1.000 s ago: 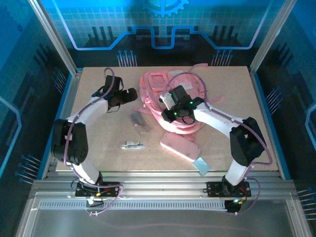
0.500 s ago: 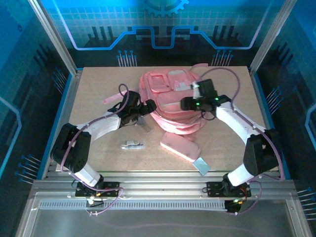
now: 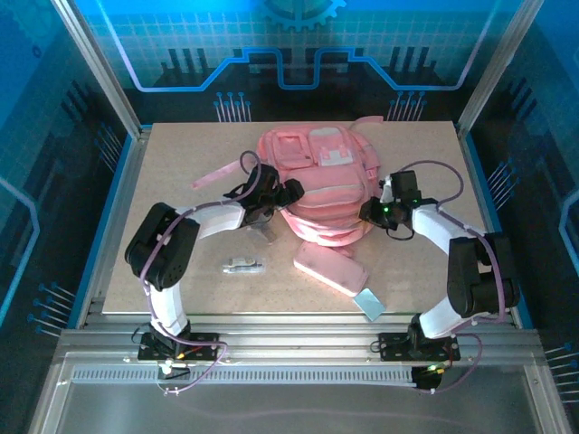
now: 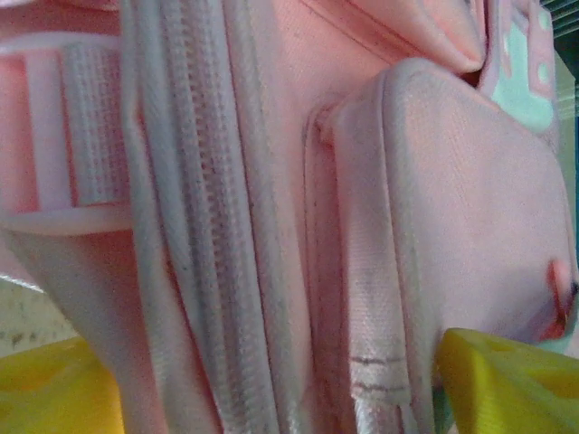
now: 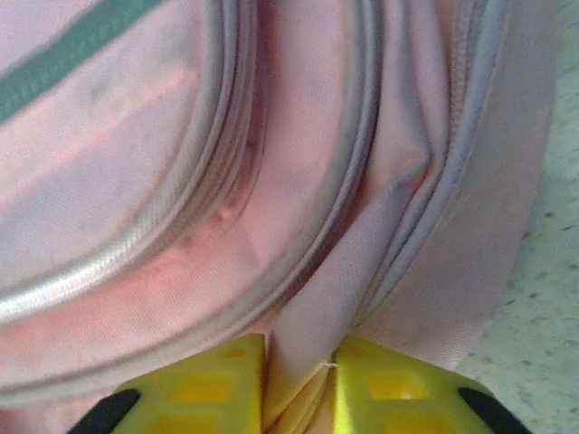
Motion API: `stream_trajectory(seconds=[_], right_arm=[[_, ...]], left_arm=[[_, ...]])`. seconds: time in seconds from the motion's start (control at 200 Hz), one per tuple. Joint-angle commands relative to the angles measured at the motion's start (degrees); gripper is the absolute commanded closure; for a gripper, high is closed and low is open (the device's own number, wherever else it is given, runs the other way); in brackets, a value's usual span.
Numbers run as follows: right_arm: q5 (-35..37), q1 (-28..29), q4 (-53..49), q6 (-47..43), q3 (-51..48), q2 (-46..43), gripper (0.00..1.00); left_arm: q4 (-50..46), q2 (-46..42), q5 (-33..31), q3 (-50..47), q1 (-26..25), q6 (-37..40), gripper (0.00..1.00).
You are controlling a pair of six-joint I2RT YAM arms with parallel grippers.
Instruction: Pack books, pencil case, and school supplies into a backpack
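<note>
Large soft pink fabric backpack [image 3: 321, 181], front pockets up: lies flat on the speckled tan particleboard table [image 3: 181, 298], towards the far middle. Left gripper [image 3: 289, 192]: sits at the backpack's left edge, with yellow fingers [image 4: 507, 380] spread wide on either side of a zip and seam in the wrist view, holding nothing. Right gripper [image 3: 367, 214]: sits at the backpack's near right edge, with yellow fingers [image 5: 217, 389] almost together, pinching a fold of the pink fabric. Flat, smooth, paler pink oblong pencil case [image 3: 330, 267]: lies just beside the backpack's near edge. Little pale blue flat rectangle [image 3: 369, 303]: lies just beside the pencil case's near right corner. Short white-silver stick [image 3: 242, 266]: lies left of the pencil case, apart from it. Small clear packet of dark grey bits [image 3: 261, 230]: lies partly hidden under the left arm.
</note>
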Motion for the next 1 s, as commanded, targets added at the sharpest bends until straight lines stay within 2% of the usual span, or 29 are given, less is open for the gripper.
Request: stream_trajectory(seconds=[0.0, 0.075, 0.135, 0.195, 0.285, 0.345, 0.505, 0.565, 0.71, 0.89, 0.996], right_arm=[[-8.7, 5.0, 5.3, 3.8, -1.7, 0.5, 0.82], [-12.4, 9.2, 8.1, 5.8, -0.9, 1.6, 0.83], [-14.0, 12.4, 9.4, 7.0, 0.5, 2.5, 0.79], [-15.5, 14.5, 9.7, 7.2, 3.3, 3.0, 0.68], [-15.8, 15.1, 6.8, 5.7, 6.6, 2.5, 0.42], [-14.5, 14.4, 2.9, 3.2, 8.8, 1.5, 0.35], [-10.0, 10.0, -5.7, -4.8, 13.2, -0.8, 0.33], [-8.2, 7.6, -7.6, -7.0, 14.6, -0.4, 0.33], [-3.0, 3.6, -10.5, -11.1, 18.9, 3.6, 0.33], [-0.3, 0.0, -7.5, -12.9, 23.8, 11.4, 0.31], [-2.4, -1.4, -4.6, -13.0, 27.0, 17.1, 0.28]], left_arm=[[2.3, 3.3, -0.1, 6.2, 2.9, 3.7, 0.22], [2.0, 5.4, 1.2, 9.4, 4.7, 5.1, 0.22], [1.2, 6.6, 1.4, 12.1, 5.9, 7.1, 0.2], [-1.6, 7.6, 1.4, 15.6, 7.2, 9.2, 0.15], [-7.9, 8.6, 1.4, 20.8, 9.5, 11.8, 0.08], [-11.4, 8.2, 1.2, 22.8, 10.8, 13.8, 0.02], [-20.1, 4.2, -2.1, 24.2, 12.2, 20.7, 0.01], [-22.0, 1.8, -2.3, 22.5, 12.2, 21.1, 0.01], [-20.9, -5.2, 1.1, 13.0, 10.6, 16.9, 0.01], [-14.9, -11.2, 2.5, 1.0, 4.8, 9.5, 0.01], [-12.1, -11.2, 1.7, -1.7, 2.4, 7.4, 0.01]])
